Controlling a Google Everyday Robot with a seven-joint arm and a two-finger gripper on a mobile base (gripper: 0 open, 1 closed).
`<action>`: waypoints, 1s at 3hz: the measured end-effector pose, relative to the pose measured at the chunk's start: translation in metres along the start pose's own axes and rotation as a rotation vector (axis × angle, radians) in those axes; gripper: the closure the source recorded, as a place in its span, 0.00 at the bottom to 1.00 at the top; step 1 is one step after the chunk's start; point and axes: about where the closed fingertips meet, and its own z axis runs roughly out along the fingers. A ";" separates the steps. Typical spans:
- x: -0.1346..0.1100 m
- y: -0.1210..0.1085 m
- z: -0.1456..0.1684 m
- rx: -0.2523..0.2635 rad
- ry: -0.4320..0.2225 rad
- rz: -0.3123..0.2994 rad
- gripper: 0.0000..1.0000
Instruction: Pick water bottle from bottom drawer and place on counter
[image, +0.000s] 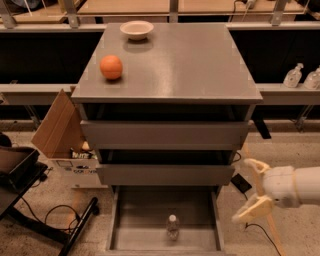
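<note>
**Camera view.** The gripper (243, 190) hangs at the lower right edge of the scene, outside the cabinet and level with the gap between the middle drawer front (165, 174) and the floor. Its two pale fingers (254, 165) are spread wide and hold nothing.

The bottom drawer (114, 222) is pulled out. Its near side wall stands between the gripper and the drawer's interior. The water bottle (172, 227) stands upright on the drawer floor, lower than the gripper and off to its picture-left, well apart from the fingertips and touching neither drawer wall.

The counter (185, 60) lies far above the gripper. On it, at the side away from the gripper, sit an orange ball (111, 67) and a white bowl (136, 29), and the half nearer the gripper is bare. Pump-top dispenser bottles (292, 76) stand on a shelf above the gripper and play no part in the task.

*Step in hand (judged):* the approach to the bottle, with no grasp made yet.

*Next move (judged):* carry the open fingers over the side wall and down to straddle the bottle's body. The bottle is slim and light, so a glancing touch could tip it. The upper drawer fronts overhang the rear of the tray, so entry from the open front looks the freer path.
</note>
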 end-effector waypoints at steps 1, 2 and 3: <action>0.053 0.003 0.071 -0.046 -0.073 0.002 0.00; 0.102 0.000 0.131 -0.101 -0.110 -0.018 0.00; 0.139 0.000 0.176 -0.158 -0.118 -0.015 0.00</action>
